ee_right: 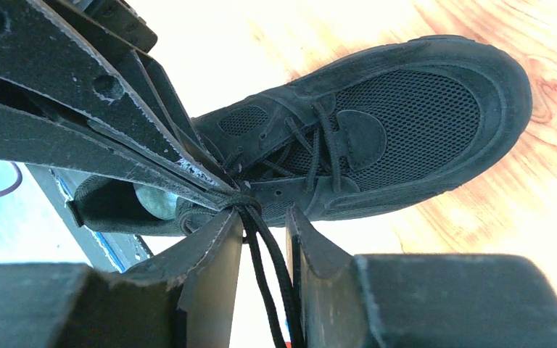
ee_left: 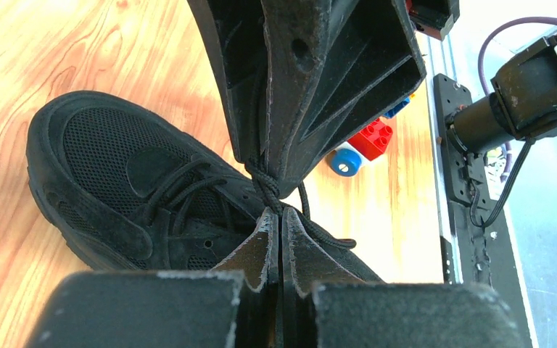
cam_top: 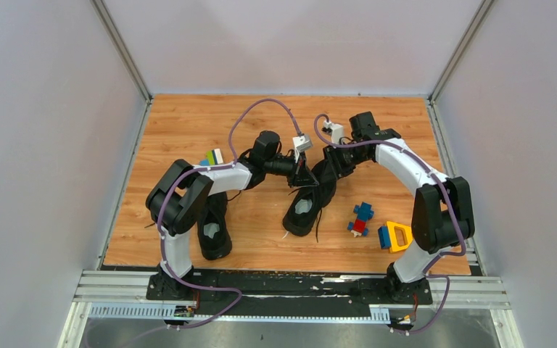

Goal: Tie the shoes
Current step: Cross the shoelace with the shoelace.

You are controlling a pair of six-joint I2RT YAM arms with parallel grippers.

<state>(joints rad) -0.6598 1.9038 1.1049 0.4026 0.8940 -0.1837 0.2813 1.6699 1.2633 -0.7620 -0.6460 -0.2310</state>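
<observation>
One black shoe (cam_top: 296, 221) lies mid-table, toe away from the arm bases; it also shows in the left wrist view (ee_left: 116, 167) and the right wrist view (ee_right: 406, 109). The other black shoe (cam_top: 214, 230) lies by the left arm. My left gripper (ee_left: 281, 216) is shut on the black laces (ee_left: 267, 187) at a twisted knot over the tongue. My right gripper (ee_right: 265, 217) faces it tip to tip, jaws a little apart, with two lace strands (ee_right: 261, 250) running loose between its fingers. In the top view both grippers, left (cam_top: 306, 176) and right (cam_top: 328, 168), meet over the middle shoe.
A blue-and-red toy block (cam_top: 361, 217) and a yellow-and-blue one (cam_top: 395, 235) lie right of the middle shoe. Another small block (cam_top: 212, 157) sits behind the left arm. Grey walls enclose the wooden table; a metal rail (cam_top: 283, 283) runs along its near edge.
</observation>
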